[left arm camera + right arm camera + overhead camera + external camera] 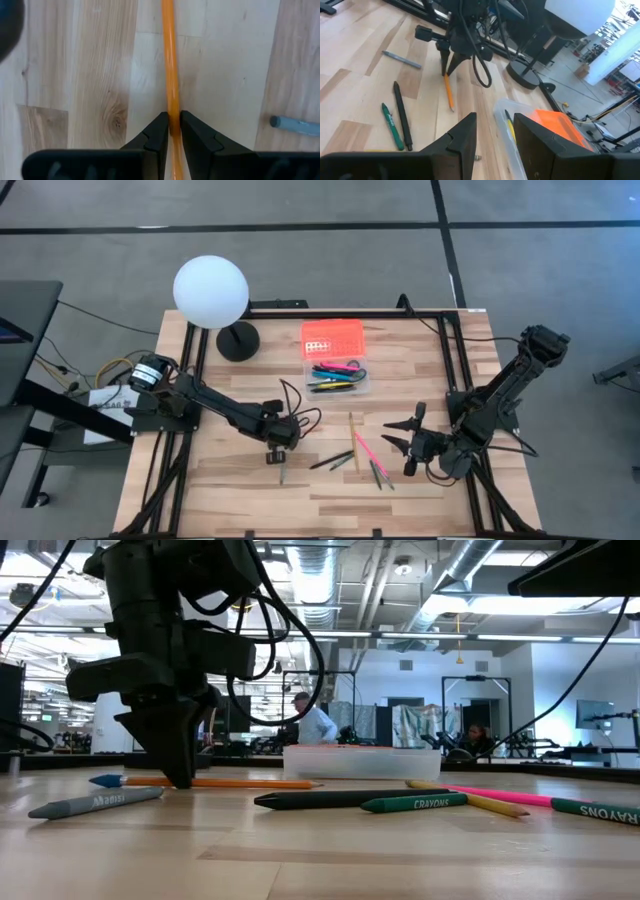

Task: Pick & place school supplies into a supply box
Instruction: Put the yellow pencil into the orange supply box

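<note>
My left gripper [277, 452] points down near the table's middle, shut on an orange pencil [170, 60] that lies on the wood. A grey crayon [95, 803] lies beside it. The supply box's clear base [338, 376] holds several pens, and its orange lid [333, 335] lies open behind it, toward the far edge. Black and green crayons [400, 122], a pink one [365, 448] and others lie loose between the arms. My right gripper [415, 442] hovers open at the table's right, fingers pointing toward the loose crayons. My left gripper pinches the orange pencil's shaft [173, 112] between its two fingers [159, 131], part way along and nearer the blue-tipped end [105, 780]. The fingers come from above, pointing down, one on each side of the shaft. The pencil lies flat on the table [250, 783].
A white globe lamp [210, 292] on a black base [238, 340] stands at the far left, beside the box. Black frame rails [190, 370] run along the table's sides. Cables trail from the left arm [300, 415]. A person [315, 725] shows in the room beyond.
</note>
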